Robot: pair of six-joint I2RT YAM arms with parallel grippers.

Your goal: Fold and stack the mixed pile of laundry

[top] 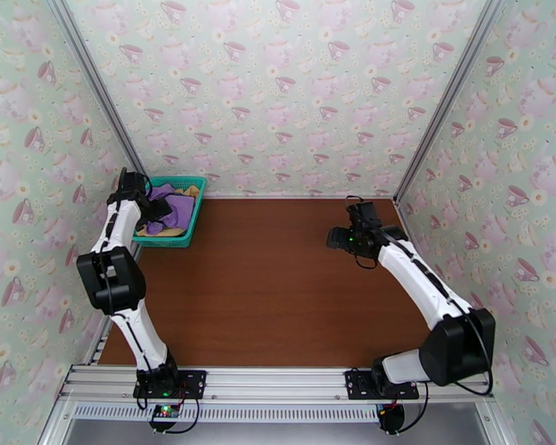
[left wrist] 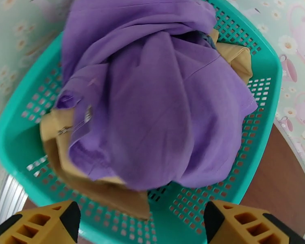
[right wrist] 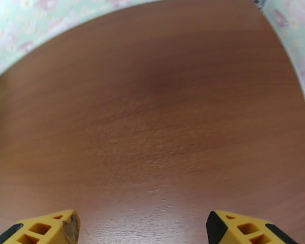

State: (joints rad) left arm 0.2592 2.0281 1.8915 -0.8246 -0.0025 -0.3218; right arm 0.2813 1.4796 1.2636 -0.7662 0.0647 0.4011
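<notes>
Left fingers [left wrist: 42, 224] spread wide, gripping nothing, poised over teal basket [left wrist: 266, 78] at far left corner of bench [top: 278, 291]. Right fingers [right wrist: 42, 228] equally wide and empty, above bare wood toward the right side. Risks, as judged: pinching too deep, snagging mesh and dragging basket along; lifting mustard piece [left wrist: 91, 188] together with purple T-shirt [left wrist: 160, 110], the two being tangled; slipping off a thick bunch. Laundry all in basket, heaped: purple on top, crumpled, hem showing; mustard beneath, poking out at far and near ends. Dark sliver by a far fold, possibly a third piece; cannot tell.
</notes>
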